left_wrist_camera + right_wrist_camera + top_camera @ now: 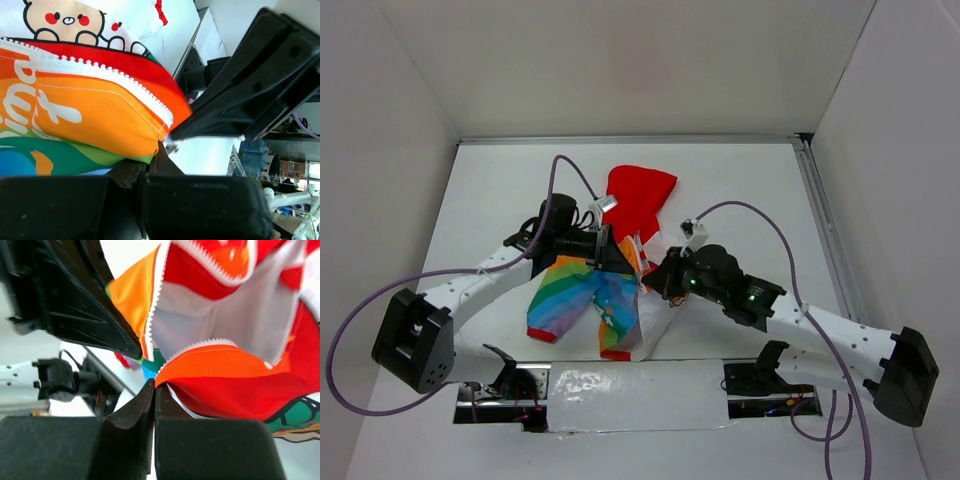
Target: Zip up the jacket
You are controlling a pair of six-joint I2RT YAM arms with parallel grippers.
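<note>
The jacket (582,295) lies mid-table, rainbow sleeves toward me and red hood (640,195) at the far end. My left gripper (613,262) holds its front edge up above the table. In the left wrist view that gripper (159,150) is shut on the orange and green hem of the jacket (90,115), right below the white zipper teeth (125,82). A small metal piece (173,147) shows by the tips. My right gripper (655,275) meets it from the right. In the right wrist view it (155,386) is shut on a corner of the orange panel (225,365). White lining (215,325) gapes between the two zipper edges.
A white taped panel (640,395) lies along the near edge between the arm bases. A metal rail (825,230) runs down the table's right side. Purple cables (560,170) loop over both arms. White walls close in the back and sides.
</note>
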